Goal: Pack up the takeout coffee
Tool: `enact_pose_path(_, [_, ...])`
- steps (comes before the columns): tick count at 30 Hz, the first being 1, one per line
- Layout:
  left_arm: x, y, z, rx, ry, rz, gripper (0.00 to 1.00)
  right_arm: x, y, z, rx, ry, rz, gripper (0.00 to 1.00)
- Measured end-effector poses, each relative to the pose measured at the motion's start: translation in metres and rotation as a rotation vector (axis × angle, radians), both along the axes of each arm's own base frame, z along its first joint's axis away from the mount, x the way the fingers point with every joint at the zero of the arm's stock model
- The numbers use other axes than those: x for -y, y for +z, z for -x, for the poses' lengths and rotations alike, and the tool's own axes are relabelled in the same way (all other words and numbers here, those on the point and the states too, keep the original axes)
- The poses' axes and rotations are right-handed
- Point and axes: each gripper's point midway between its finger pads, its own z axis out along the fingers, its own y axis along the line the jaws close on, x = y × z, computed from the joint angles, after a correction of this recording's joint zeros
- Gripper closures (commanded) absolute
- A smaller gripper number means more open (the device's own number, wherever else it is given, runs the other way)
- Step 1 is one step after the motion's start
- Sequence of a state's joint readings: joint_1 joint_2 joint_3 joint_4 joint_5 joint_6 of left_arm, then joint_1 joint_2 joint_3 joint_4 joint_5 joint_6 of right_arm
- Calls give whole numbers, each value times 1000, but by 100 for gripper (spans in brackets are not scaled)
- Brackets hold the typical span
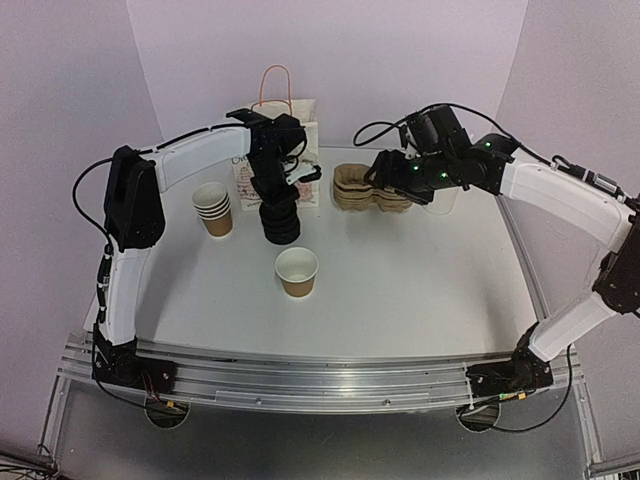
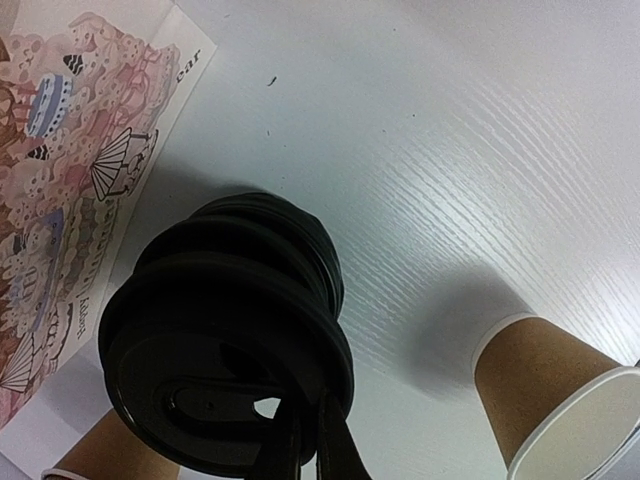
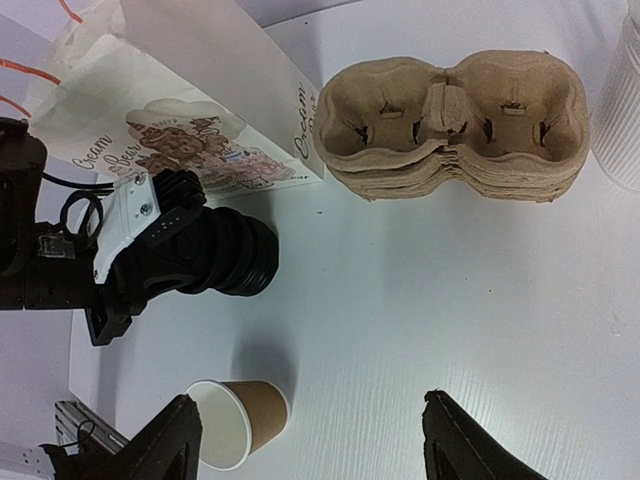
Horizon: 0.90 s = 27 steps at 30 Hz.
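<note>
The single brown paper cup [image 1: 297,271], white inside, stands open with no lid on it at the table's middle; it also shows in the left wrist view [image 2: 560,410] and the right wrist view [image 3: 240,432]. My left gripper [image 1: 275,195] hangs over the stack of black lids [image 1: 281,224]. In the left wrist view its fingers [image 2: 305,425] are pinched on the rim of the top black lid [image 2: 215,370]. My right gripper [image 1: 378,172] is open and empty [image 3: 310,405], above the table near the brown cup carriers [image 1: 368,189].
A nested stack of lidless brown cups [image 1: 213,208] stands left of the lids. A printed paper bag [image 1: 283,140] with orange handles stands at the back. The stacked pulp carriers [image 3: 455,125] sit right of the bag. A white ribbed cup [image 3: 622,100] stands beside them.
</note>
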<state>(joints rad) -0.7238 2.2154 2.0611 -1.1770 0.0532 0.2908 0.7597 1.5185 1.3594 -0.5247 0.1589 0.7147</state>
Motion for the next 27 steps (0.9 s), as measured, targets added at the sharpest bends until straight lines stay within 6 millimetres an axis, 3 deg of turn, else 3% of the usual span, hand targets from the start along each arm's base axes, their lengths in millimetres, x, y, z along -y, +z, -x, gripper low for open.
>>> enact_pose_path(9, [0, 8, 13, -54, -38, 9, 100, -1, 5, -1, 8, 2, -9, 28])
enact_pose_path(16, [5, 39, 34, -72, -120, 65, 100, -2, 6, -1, 8, -1, -14, 28])
enact_pose_path(22, [20, 78, 89, -70, -279, 144, 100, -2, 6, -1, 1, -11, -22, 28])
enact_pose_path(27, [24, 89, 148, -86, -434, 147, 100, -4, 6, 0, -15, -13, -41, 29])
